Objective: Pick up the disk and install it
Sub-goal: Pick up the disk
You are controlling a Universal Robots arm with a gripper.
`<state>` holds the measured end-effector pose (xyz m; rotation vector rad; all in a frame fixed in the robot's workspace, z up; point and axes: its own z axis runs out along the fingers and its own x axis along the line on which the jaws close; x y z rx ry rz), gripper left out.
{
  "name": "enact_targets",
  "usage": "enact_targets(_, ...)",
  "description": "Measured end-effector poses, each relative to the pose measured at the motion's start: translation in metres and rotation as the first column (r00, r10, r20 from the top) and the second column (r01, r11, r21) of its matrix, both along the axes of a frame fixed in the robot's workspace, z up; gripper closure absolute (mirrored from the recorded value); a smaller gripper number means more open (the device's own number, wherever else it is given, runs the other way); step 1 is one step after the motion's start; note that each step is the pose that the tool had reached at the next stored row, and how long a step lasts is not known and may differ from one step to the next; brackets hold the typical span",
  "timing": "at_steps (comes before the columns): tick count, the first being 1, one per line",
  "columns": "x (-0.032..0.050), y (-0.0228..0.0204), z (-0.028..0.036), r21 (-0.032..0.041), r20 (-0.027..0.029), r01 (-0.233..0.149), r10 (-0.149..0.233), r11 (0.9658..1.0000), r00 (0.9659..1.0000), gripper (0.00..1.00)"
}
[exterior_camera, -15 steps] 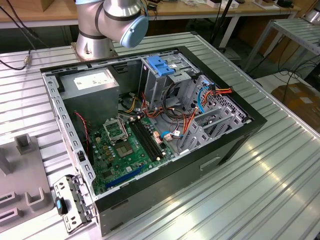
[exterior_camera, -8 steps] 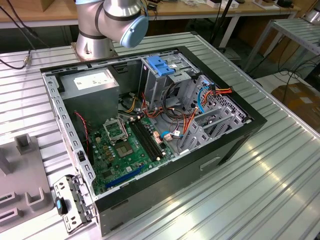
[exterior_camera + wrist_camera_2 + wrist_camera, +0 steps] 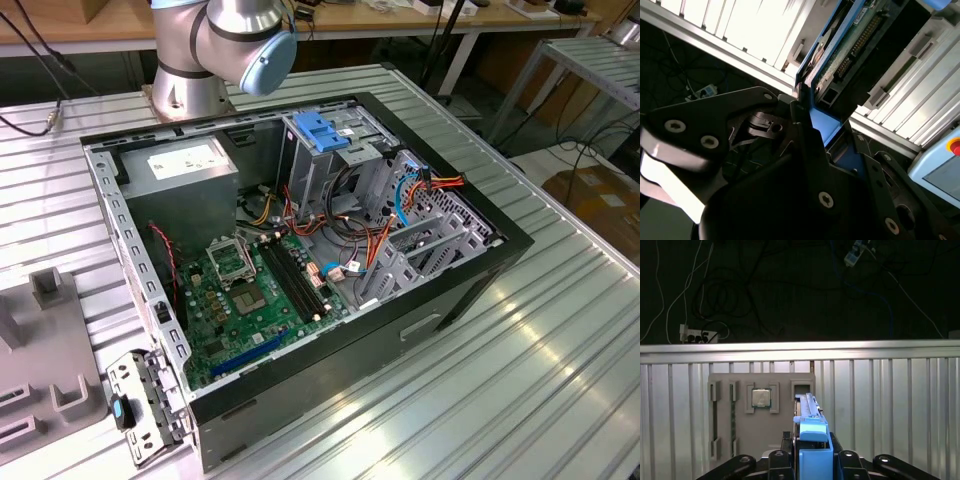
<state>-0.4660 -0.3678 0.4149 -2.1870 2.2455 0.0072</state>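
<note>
Gripper [image 3: 812, 451] clenched on the disk [image 3: 808, 412] over the worktop [image 3: 890, 405]; we judge carrying in hand, insertion demanding square alignment with the cage [image 3: 312, 172].

An open black steel computer case [image 3: 440, 300] lies on its side on the ribbed aluminium desk [image 3: 530, 400]. Inside it, a green motherboard [image 3: 250, 300] covers the floor. A grey metal power-supply box with a white sticker [image 3: 185, 175] sits in the corner toward the exterior view's left. Beside it stands a bare metal drive cage [image 3: 310, 185] with a light-blue plastic latch [image 3: 320, 130] on top. Orange and red cables [image 3: 385, 235] run from the cage across the board.

A flat grey fixture plate [image 3: 760, 440] lies on the desk, holding a square silver processor chip [image 3: 760, 398] and a narrow green memory stick [image 3: 733, 415]. Beyond the desk edge, a white power strip [image 3: 699, 335] lies among dark cords.
</note>
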Motion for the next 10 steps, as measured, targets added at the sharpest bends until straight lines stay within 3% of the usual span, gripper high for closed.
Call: enact_targets(10,0.0,0.0,0.0098,0.0,-0.0001,0.0,0.0,1.0,1.0,0.63)
